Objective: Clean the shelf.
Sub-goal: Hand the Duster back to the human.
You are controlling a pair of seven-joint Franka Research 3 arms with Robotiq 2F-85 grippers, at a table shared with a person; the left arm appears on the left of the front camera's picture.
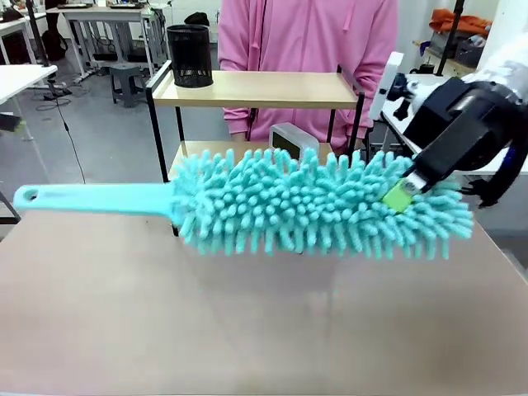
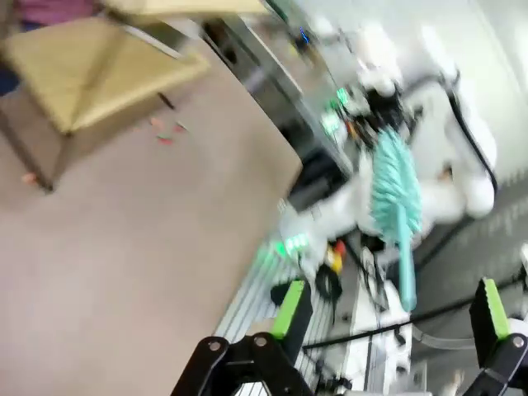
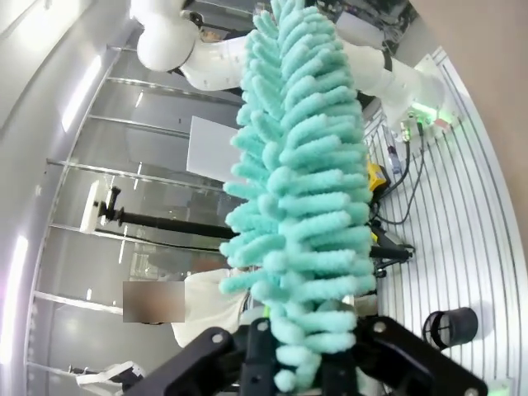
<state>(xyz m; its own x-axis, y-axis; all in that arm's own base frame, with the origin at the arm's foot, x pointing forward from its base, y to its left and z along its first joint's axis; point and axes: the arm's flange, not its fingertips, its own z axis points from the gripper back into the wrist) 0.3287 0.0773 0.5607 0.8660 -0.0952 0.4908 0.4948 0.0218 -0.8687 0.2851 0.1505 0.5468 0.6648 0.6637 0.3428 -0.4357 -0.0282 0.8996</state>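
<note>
One teal microfiber duster [image 1: 322,206]. One two-tier shelf [image 1: 256,89] with two wooden boards. One black mesh pen cup [image 1: 190,55] on its top board. One small white device [image 1: 293,138] on the lower board, perhaps a clock. Two grippers: the right gripper [image 1: 404,191] and the left gripper [image 2: 388,318]. One person [image 1: 305,41] in pink.

— What carries the things here?

— A pale beige table [image 1: 247,322], and at its far edge stands the shelf [image 1: 256,89], two light wooden boards in a thin black frame.

— What sits on the shelf?

— On the top board's left end, a black mesh cup [image 1: 190,55], upright. On the lower board, a small white box [image 1: 293,138], partly hidden.

— And on the table itself?

— Beside a shelf leg, the left wrist view shows a few small coloured scraps [image 2: 165,130], blurred.
</note>
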